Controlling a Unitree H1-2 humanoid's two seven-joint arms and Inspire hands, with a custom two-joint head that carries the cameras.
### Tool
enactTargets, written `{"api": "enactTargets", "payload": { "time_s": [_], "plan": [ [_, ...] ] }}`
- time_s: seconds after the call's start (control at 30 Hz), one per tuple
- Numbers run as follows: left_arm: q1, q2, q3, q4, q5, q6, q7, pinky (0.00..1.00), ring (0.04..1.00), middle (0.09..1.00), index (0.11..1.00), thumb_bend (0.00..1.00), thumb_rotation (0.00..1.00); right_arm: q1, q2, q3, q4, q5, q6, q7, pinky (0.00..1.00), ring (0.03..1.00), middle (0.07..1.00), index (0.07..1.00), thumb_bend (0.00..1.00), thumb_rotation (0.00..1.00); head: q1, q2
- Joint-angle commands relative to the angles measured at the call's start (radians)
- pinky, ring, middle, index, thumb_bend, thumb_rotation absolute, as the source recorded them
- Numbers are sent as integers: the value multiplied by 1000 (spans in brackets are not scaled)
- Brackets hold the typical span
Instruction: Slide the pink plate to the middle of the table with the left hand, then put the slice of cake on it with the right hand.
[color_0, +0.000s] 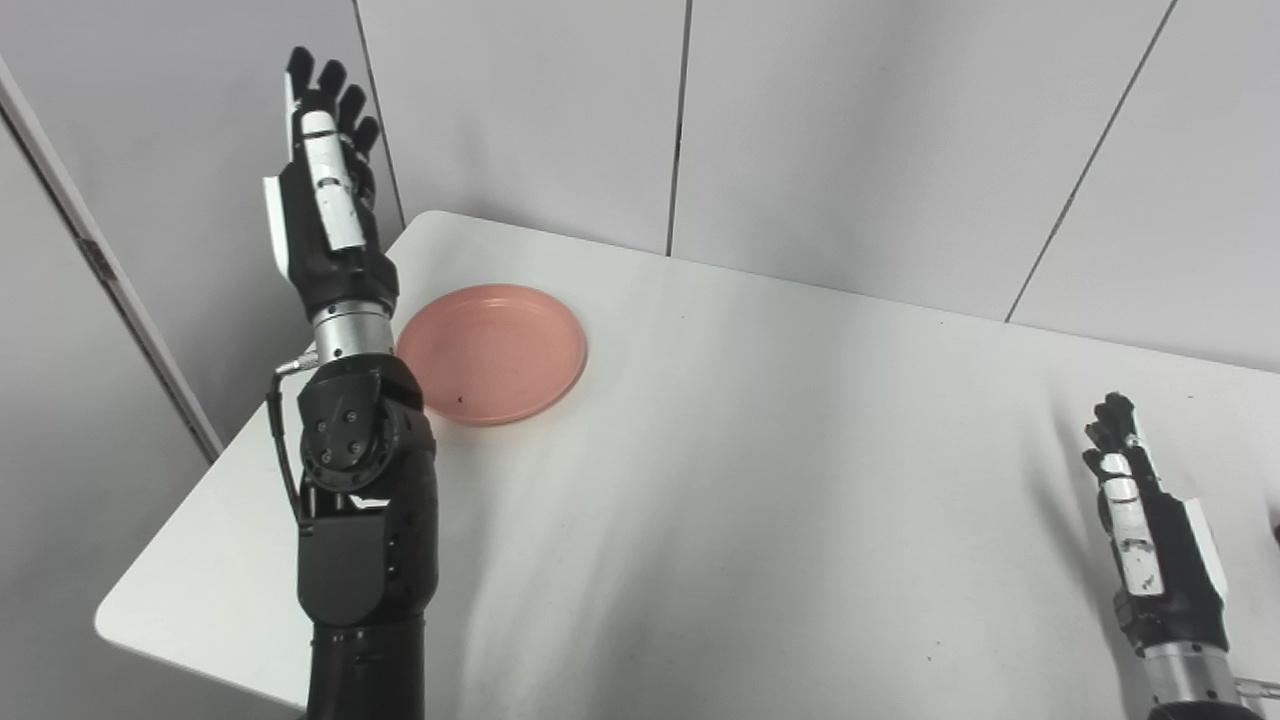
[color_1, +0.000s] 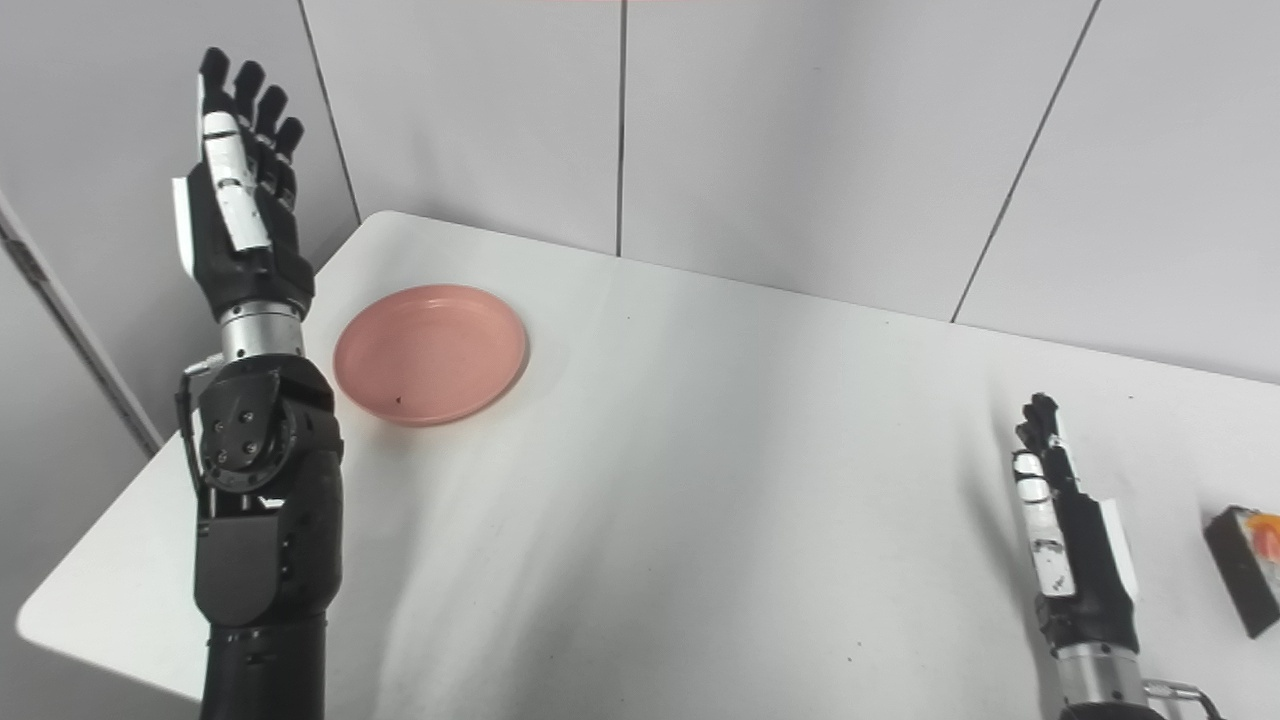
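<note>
My left hand (color_0: 325, 190) stands raised above the table's far left corner, fingers spread and holding nothing, its forearm upright just beside the pink plate (color_0: 492, 352) but not touching it. I read that height as a staging pose: the hand has to come down onto the rim before any slide can start, so the first step looks not yet begun. The plate sits flat near the left end of the white table (color_0: 760, 500), well away from the middle where it belongs.

My right hand (color_1: 1065, 520) waits low over the near right part of the table, fingers straight and close together, gripping nothing. It rests just beside the slice of cake (color_1: 1248, 580), a dark wedge with a pale top and an orange-red spot, lying at the right edge of the right eye view; the left eye view barely catches it. Keeping that hand parked there makes sense to me, since its turn comes second.

By my count: one plate, one slice of cake, two hands, one table. Grey wall panels (color_0: 900, 120) close off the back.
</note>
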Motion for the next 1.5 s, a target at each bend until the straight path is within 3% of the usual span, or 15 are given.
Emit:
{"api": "enactTargets", "payload": {
  "time_s": [0.0, 0.57, 1.07, 1.47],
  "plan": [
    [-42, 34, 9, 8, -10, -48, 8, 958, 946, 945, 943, 433, 1000, 52, 0, -5, 72, 9, -48, 5, 1000, 999, 1000, 1000, 238, 1000, -1, 2],
    [-50, 101, 78, 323, -154, -161, -8, 986, 967, 962, 946, 440, 1000, 40, -3, -9, 116, 19, -76, 13, 1000, 992, 1000, 996, 298, 1000, -2, 10],
    [-61, 145, 98, 520, -223, -195, -26, 946, 941, 942, 929, 417, 1000, 34, 0, -11, 137, 12, -108, 10, 989, 978, 994, 987, 337, 1000, -5, 15],
    [-69, 171, 107, 632, -239, -200, -31, 926, 936, 938, 933, 403, 1000, 40, 5, -9, 104, 17, -81, 13, 995, 976, 994, 985, 340, 1000, -9, 18]
  ]
}}
